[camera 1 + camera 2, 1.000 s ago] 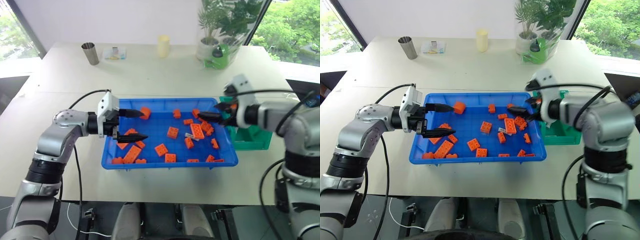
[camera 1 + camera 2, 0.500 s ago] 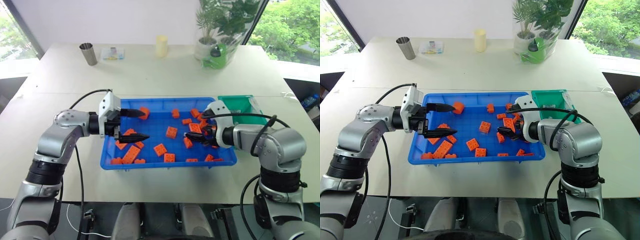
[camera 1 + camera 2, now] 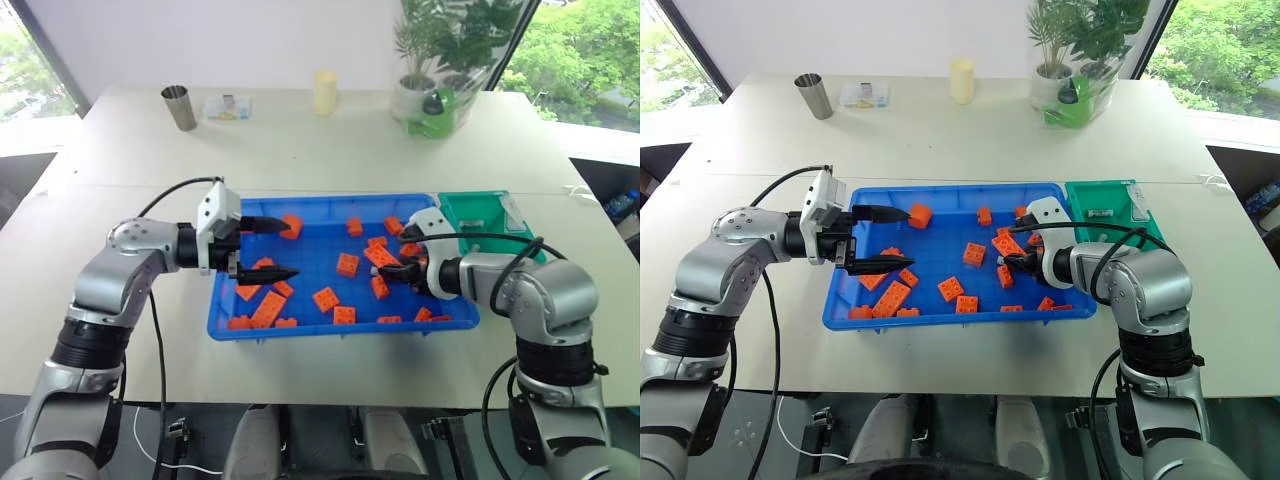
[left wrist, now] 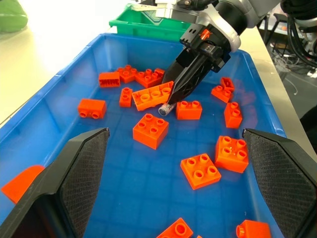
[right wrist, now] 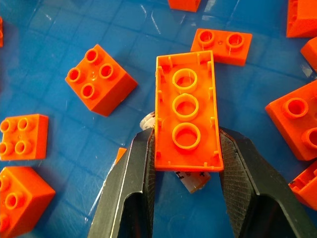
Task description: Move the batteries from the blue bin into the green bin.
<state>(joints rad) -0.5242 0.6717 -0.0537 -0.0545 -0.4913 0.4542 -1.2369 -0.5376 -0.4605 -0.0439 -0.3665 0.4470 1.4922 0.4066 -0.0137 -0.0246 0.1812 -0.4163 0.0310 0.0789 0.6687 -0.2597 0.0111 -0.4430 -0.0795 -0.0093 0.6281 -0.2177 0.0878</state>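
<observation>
Black fingers of the left gripper (image 3: pixel 268 249) hang released over the blue bin (image 3: pixel 330 327). Centre-right, the right gripper (image 4: pixel 171 97) has dropped and clenched on an upturned brick (image 5: pixel 187 119) overlying a battery (image 4: pixel 164 110); green bin (image 3: pixel 480 208) waits.

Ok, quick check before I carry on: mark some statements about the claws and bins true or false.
1. The left claw is open and empty over the blue bin. True.
2. The right claw hangs above the green bin. False: it is down in the blue bin, at a battery lying by a long upturned brick.
3. The green bin sits beside the blue bin's right end. True.
4. The bricks in the blue bin are yellow. False: they are orange.
5. The metal cup stands inside the blue bin. False: it stands on the table, far left.
</observation>
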